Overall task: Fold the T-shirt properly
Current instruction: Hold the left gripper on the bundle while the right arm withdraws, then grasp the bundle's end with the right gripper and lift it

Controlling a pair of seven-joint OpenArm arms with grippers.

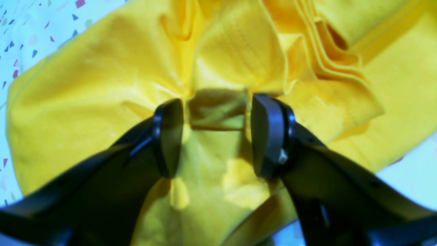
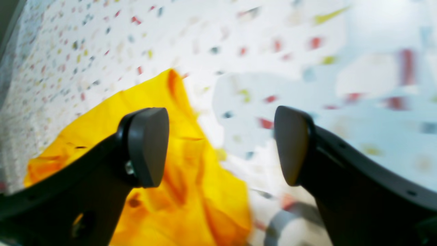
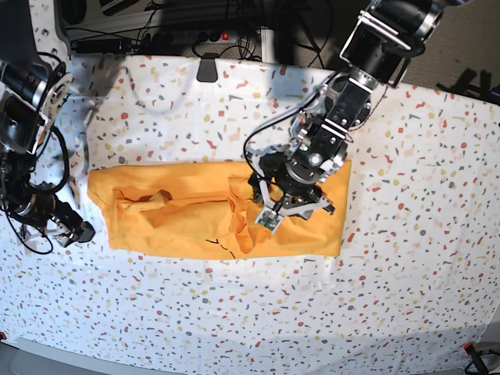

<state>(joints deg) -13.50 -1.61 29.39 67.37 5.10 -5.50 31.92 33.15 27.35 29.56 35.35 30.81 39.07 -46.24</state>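
Yellow cloth fills most of the left wrist view. It is the T-shirt [image 3: 211, 211], and it lies on the table cloth [image 3: 406, 258], a white sheet with little coloured specks. From above, the shirt looks like a long, flat band near the middle of the table. It has wrinkles and small folds in the middle part.

The left gripper [image 1: 216, 136] is right over the shirt, close to the bunched folds. Its two dark fingers [image 1: 169, 136] stand apart with yellow cloth showing in the gap between them. A small fold of the shirt sits in that gap, but the fingers do not squeeze it. Whether the tips touch the cloth under them is hard to tell.

The right gripper [image 2: 222, 147] is at the side of the table, near one short end of the shirt. Its fingers [image 2: 148, 147] are spread as wide as they go, and nothing is between them. In its own view, the picture is blurry. The shirt's edge shows behind one finger, and the speckled cloth shows behind the other.
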